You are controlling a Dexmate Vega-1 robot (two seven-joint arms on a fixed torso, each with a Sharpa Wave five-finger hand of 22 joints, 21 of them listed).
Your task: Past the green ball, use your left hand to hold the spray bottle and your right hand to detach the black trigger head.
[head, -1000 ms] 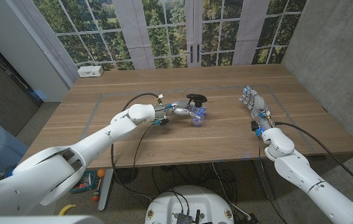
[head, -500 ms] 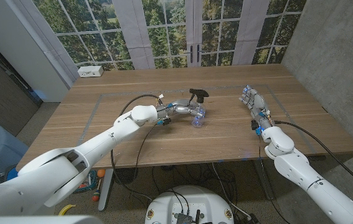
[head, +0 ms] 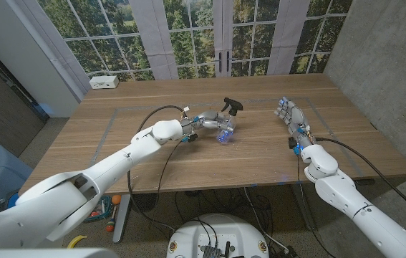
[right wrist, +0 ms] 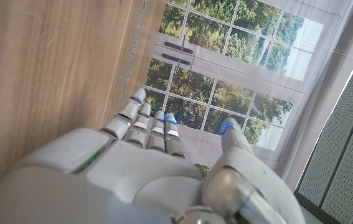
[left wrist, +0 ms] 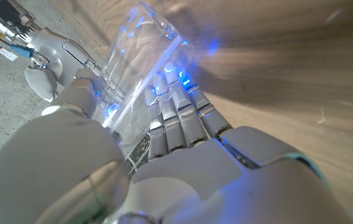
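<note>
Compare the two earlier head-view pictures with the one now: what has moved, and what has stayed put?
The left hand, gripping the clear plastic spray bottle, has carried it a little toward the table's far side and the robot's right, and the black trigger head has risen with it. The right hand stays by the right side of the wooden table, holding nothing. The white box at the far corner is unmoved.

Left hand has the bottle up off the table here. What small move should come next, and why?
Probably bring the right hand across toward the black trigger head. The left hand already grips the clear spray bottle, tilted, while the right hand holds nothing and is held well apart from it above the table.
</note>
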